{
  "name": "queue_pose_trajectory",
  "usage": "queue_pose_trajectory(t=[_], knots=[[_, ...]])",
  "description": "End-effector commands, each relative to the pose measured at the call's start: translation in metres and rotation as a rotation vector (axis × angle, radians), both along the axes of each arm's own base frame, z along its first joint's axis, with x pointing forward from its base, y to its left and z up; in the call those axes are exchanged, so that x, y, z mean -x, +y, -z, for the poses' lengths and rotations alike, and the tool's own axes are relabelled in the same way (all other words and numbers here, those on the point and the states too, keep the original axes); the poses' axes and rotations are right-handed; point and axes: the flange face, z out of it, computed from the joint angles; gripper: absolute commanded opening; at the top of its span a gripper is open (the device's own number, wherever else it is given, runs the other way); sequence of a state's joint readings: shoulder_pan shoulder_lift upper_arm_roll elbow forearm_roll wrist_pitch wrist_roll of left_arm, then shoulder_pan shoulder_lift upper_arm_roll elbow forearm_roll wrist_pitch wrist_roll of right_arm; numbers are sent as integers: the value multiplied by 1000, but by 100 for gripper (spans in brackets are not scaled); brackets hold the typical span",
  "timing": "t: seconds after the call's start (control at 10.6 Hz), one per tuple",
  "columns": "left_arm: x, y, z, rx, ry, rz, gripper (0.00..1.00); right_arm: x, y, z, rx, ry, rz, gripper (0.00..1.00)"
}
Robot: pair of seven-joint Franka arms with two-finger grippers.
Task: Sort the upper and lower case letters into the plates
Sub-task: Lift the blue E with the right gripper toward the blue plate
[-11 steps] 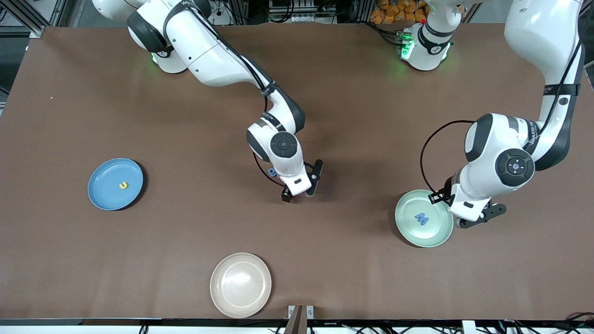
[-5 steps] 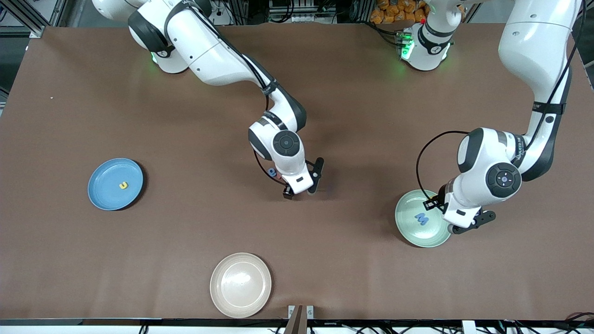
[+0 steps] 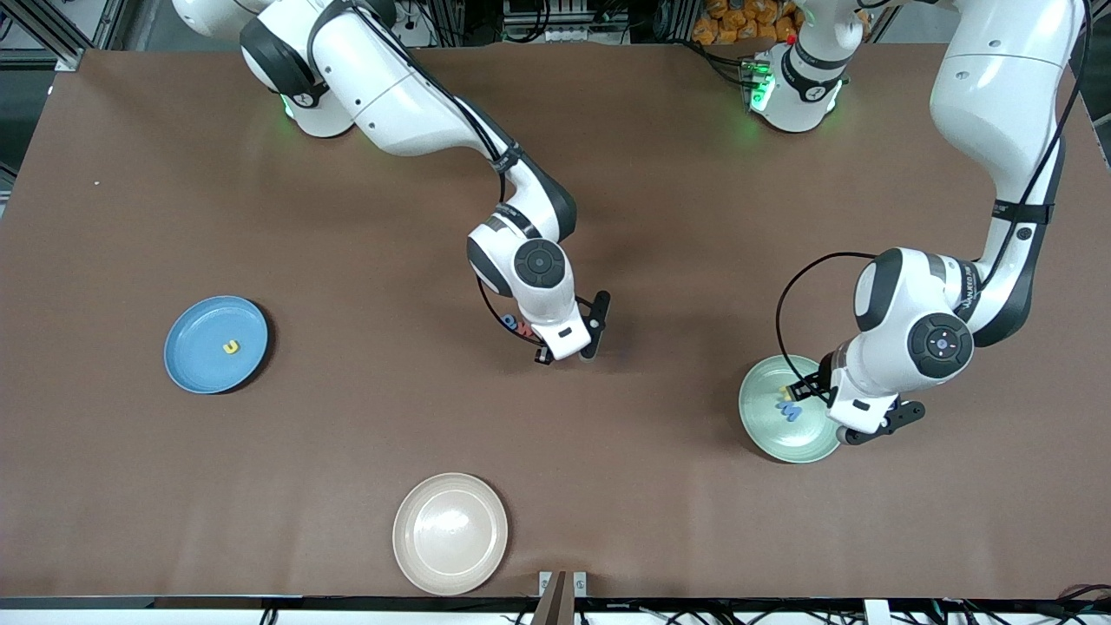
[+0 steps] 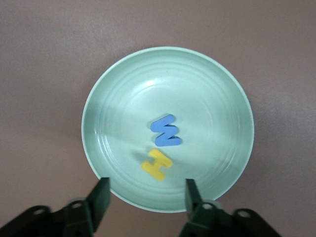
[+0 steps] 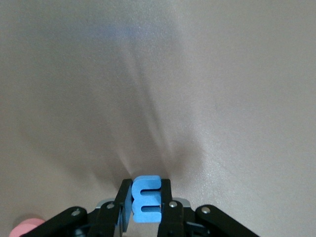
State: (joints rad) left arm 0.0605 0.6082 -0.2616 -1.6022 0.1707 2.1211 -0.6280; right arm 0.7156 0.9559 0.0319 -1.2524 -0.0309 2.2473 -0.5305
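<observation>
Clamping a blue lowercase m sideways between its jaws mid-table, right gripper (image 3: 568, 351) sits between both plates; left gripper (image 4: 145, 193), jaws parted and empty, hovers over mint plate (image 3: 764, 430) holding M (image 4: 166, 131) and H (image 4: 157, 164).

The only readable signs are the foam letters themselves, among them a blue M (image 4: 166, 131) and a yellow H (image 4: 157, 164) lying in the mint green plate (image 4: 222, 89), a blue lowercase m clamped between the right gripper's (image 5: 146, 207) fingers, and a yellow U (image 3: 230, 347) in the blue plate (image 3: 187, 351)
</observation>
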Motion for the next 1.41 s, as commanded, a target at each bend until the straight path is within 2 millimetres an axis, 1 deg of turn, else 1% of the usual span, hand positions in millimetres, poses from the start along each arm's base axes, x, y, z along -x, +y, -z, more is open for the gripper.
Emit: queue_pose_trajectory(t=[0.0, 0.09, 0.19, 0.28, 0.38, 0.47, 0.56, 0.66, 0.75, 0.85, 0.94, 1.03, 1.13, 1.22, 1.32], knots=[[-4, -5, -14, -15, -28, 15, 100, -15, -17, -16, 20, 9, 8, 0], [-4, -7, -19, -13, -32, 15, 100, -28, -31, -30, 19, 1, 31, 0], [-2, -12, -26, -6, -33, 17, 100, -46, -53, -43, 25, -8, 63, 0], [0, -15, -37, -7, -39, 11, 100, -63, -81, -56, 54, -6, 102, 0], [5, -32, -41, -14, -29, 5, 100, -85, -117, -74, 82, -18, 158, 0], [11, -54, -46, -19, -25, -8, 100, -102, -151, -89, 110, -18, 209, 0], [18, -79, -47, -24, -25, -34, 100, -116, -188, -100, 143, -2, 269, 0], [26, -105, -47, -27, -26, -60, 100, -123, -219, -109, 178, 26, 316, 0], [35, -132, -47, -30, -28, -81, 100, -133, -254, -120, 211, 28, 372, 0], [46, -158, -44, -33, -26, -96, 100, -138, -286, -122, 247, 39, 417, 0], [58, -184, -43, -37, -26, -121, 100, -139, -314, -123, 265, 46, 455, 0], [72, -212, -38, -40, -21, -125, 100, -136, -343, -121, 273, 52, 491, 0], [85, -237, -31, -41, -16, -140, 100, -133, -376, -122, 253, 40, 520, 0], [100, -264, -25, -44, -17, -145, 100, -124, -403, -117, 239, 37, 547, 0], [115, -286, -14, -48, -6, -167, 100, -114, -424, -111, 225, 36, 549, 0]])
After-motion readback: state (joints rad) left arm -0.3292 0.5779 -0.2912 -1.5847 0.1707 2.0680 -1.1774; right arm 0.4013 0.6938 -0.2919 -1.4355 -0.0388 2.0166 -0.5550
